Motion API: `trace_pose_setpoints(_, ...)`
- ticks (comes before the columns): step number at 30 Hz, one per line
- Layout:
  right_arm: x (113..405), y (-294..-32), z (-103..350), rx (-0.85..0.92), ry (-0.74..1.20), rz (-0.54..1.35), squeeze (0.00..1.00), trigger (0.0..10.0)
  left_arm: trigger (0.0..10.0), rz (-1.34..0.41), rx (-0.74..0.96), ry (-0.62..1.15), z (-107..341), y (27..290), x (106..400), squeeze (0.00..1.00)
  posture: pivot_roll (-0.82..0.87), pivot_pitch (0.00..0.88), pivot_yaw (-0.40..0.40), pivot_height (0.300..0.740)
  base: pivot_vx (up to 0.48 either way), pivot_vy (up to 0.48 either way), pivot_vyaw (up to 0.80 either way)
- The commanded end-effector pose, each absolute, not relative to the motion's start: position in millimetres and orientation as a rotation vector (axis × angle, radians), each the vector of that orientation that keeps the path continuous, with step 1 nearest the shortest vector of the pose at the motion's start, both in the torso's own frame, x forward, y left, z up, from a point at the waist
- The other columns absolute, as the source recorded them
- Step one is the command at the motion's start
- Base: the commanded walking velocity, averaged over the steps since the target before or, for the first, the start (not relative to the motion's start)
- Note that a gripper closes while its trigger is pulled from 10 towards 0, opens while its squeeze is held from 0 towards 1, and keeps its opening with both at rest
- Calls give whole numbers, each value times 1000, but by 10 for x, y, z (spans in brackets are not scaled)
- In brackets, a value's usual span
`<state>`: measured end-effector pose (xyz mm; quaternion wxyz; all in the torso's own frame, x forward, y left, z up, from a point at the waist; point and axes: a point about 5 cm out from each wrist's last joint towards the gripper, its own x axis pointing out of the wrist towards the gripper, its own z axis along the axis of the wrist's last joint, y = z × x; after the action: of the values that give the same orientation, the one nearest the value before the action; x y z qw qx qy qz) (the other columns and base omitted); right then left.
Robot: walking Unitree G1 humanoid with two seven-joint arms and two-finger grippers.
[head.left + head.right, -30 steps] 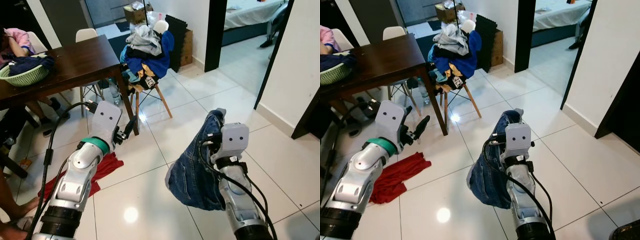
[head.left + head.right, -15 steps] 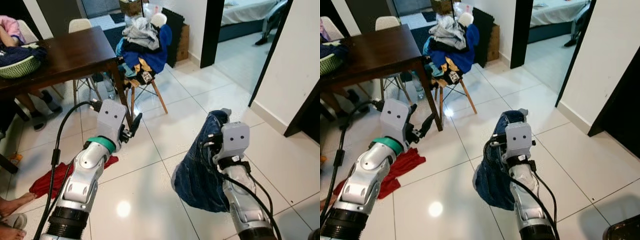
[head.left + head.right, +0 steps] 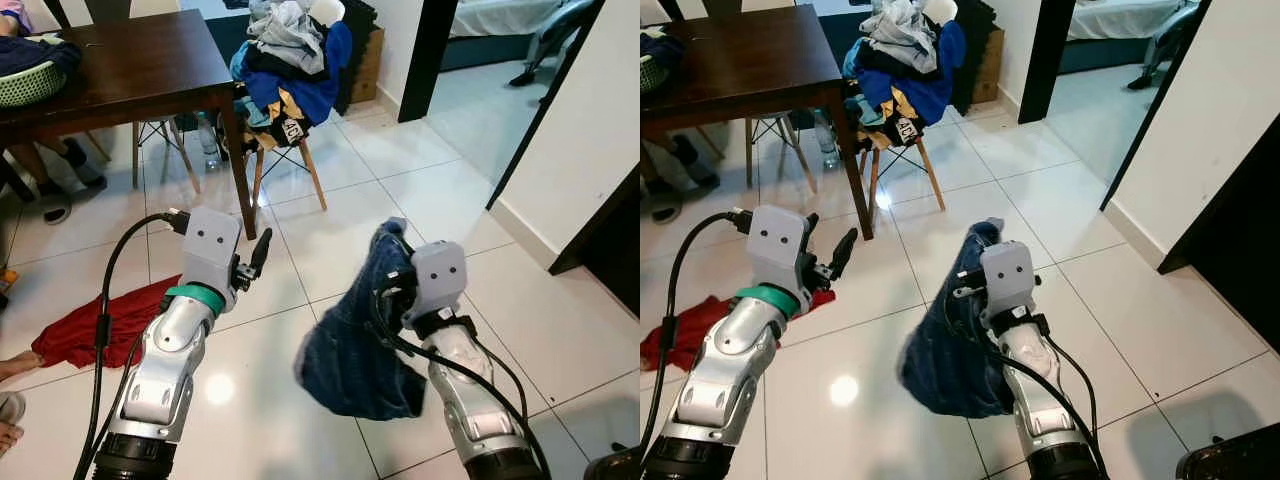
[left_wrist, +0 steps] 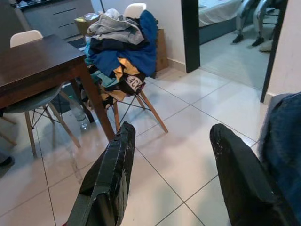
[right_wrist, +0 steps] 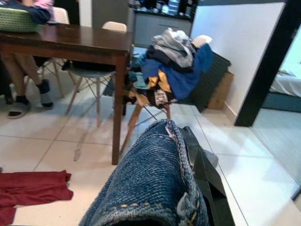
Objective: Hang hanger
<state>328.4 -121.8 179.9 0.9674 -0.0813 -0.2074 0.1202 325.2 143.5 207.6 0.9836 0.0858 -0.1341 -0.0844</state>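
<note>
A pair of blue jeans [image 3: 350, 360] hangs in a bundle from my right gripper [image 3: 393, 252], which is shut on the denim at waist height above the tiled floor. In the right wrist view the jeans [image 5: 155, 188] drape over the fingers, with one black finger [image 5: 209, 181] showing beside the cloth. My left gripper [image 3: 256, 258] is held up to the left of the jeans, open, nothing between its two black fingers [image 4: 110, 179].
A dark wooden table [image 3: 120, 70] stands ahead on the left with a green basket [image 3: 28, 85] on it. A chair heaped with clothes [image 3: 290, 60] is beside it. A red cloth [image 3: 90, 325] lies on the floor. A doorway [image 3: 480, 70] opens ahead right. A person's foot [image 3: 15, 365] is at the left edge.
The camera has moved, so the table and chair sit higher in the picture. The jeans' lower part has swung left under the right gripper. The left gripper stays open.
</note>
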Motion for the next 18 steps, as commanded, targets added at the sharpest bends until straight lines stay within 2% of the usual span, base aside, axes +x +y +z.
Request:
trace_pose_setpoints(1, 3307, -1243, 1885, -158, -459, 226, 0, 10000, 10000, -153, 171, -275, 2064, 1455, 3274, 0, -72, 144, 58, 740, 0, 0, 0)
trace_pose_setpoints(9, 3325, -1242, 1876, -88, -434, 254, 0, 10000, 10000, -154, 175, -257, 2086, 1462, 3241, 0, -53, 103, 56, 740, 0, 0, 0)
trace_pose_setpoints(17, 3336, -1208, 1840, -46, -398, 273, 0, 10000, 10000, -124, 180, -208, 1992, 1515, 3241, 0, -54, 112, 51, 740, 0, 0, 0)
trace_pose_setpoints(18, 3331, -1179, 1854, -40, -403, 277, 0, 10000, 10000, -124, 182, -215, 2009, 1517, 3239, 0, -40, 102, 32, 740, 0, 0, 0)
